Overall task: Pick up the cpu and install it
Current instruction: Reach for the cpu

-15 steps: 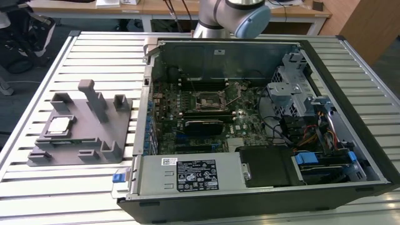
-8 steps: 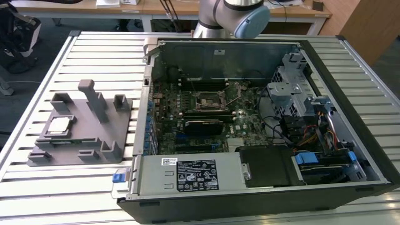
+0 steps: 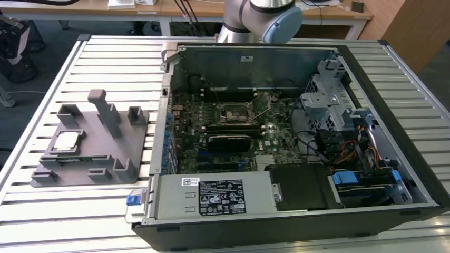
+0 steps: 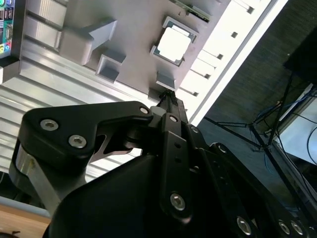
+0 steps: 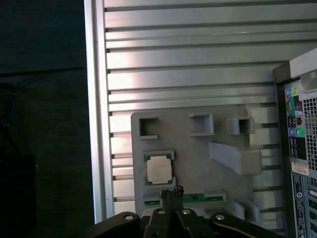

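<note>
The cpu (image 3: 67, 141) is a small silvery square lying flat in a recess of the grey plastic fixture (image 3: 105, 158) on the exterior view's left. Both wrist views look down on it: cpu (image 5: 159, 168), cpu (image 4: 173, 43). My gripper (image 5: 172, 190) hangs well above the fixture (image 5: 198, 158), its tips close to the cpu's edge in the picture. In the second wrist view the gripper (image 4: 167, 94) has its fingers pressed together with nothing between them. The dark square socket (image 3: 235, 112) sits on the motherboard inside the open computer case (image 3: 414, 174).
A long green memory stick (image 5: 190, 198) lies in the fixture beside the cpu. Grey posts (image 3: 105, 108) rise from the fixture. The slatted metal table (image 3: 113, 58) carries fixture and case. My arm (image 3: 260, 18) stands behind the case. The table's edge (image 5: 96, 124) drops to dark floor.
</note>
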